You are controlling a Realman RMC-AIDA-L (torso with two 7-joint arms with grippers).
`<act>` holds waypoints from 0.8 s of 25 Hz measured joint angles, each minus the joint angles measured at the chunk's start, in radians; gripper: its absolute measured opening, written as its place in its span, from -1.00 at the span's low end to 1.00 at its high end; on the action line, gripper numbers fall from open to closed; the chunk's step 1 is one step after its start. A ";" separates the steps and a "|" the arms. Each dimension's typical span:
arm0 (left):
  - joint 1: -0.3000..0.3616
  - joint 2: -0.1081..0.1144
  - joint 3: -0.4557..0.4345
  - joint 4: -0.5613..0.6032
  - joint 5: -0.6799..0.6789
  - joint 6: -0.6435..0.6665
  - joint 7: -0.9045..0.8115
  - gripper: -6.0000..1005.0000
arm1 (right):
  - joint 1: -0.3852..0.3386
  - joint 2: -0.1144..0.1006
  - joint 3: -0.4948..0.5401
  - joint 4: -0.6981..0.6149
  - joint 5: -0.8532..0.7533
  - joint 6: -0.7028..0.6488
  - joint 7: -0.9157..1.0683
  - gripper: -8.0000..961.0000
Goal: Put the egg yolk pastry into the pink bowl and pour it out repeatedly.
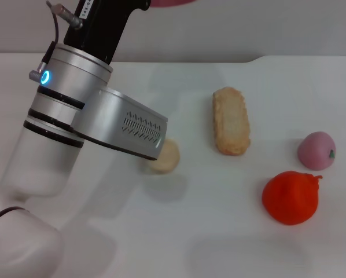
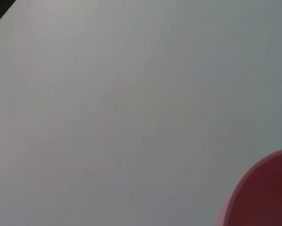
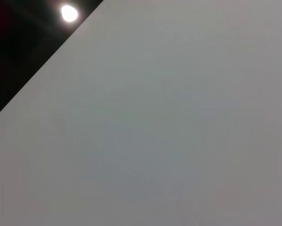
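The egg yolk pastry (image 1: 168, 156) is a small pale tan ball lying on the white table (image 1: 231, 243), half hidden behind my left arm (image 1: 92, 116). The pink bowl (image 1: 174, 2) shows only as a sliver at the top edge of the head view, lifted well above the table. Its rim also fills a corner of the left wrist view (image 2: 266, 193). My left arm reaches up to the bowl and its gripper holds the bowl, with the fingers beyond the top edge of the head view. My right gripper is out of view.
A long golden crusty pastry (image 1: 231, 120) lies right of the ball. A pink peach-like ball (image 1: 316, 150) and a red-orange fruit (image 1: 290, 197) lie at the right. The right wrist view shows a plain white surface (image 3: 169, 132) and a dark corner with a bright light.
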State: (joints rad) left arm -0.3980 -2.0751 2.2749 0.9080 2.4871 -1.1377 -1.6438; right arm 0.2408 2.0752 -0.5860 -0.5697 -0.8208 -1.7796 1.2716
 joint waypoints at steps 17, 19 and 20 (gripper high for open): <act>-0.003 0.006 -0.020 0.045 -0.081 0.243 -0.180 -0.90 | 0.001 -0.002 0.000 0.024 0.000 -0.009 0.000 0.31; -0.010 0.006 -0.049 0.077 -0.122 0.363 -0.195 -0.90 | 0.000 -0.002 0.000 0.024 0.000 -0.009 0.000 0.31; -0.015 0.006 -0.060 0.086 -0.131 0.404 -0.205 -0.90 | -0.001 -0.002 0.000 0.024 0.000 -0.009 0.000 0.31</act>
State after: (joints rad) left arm -0.4128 -2.0689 2.2147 0.9936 2.3564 -0.7334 -1.8491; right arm 0.2401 2.0731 -0.5860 -0.5460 -0.8205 -1.7884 1.2716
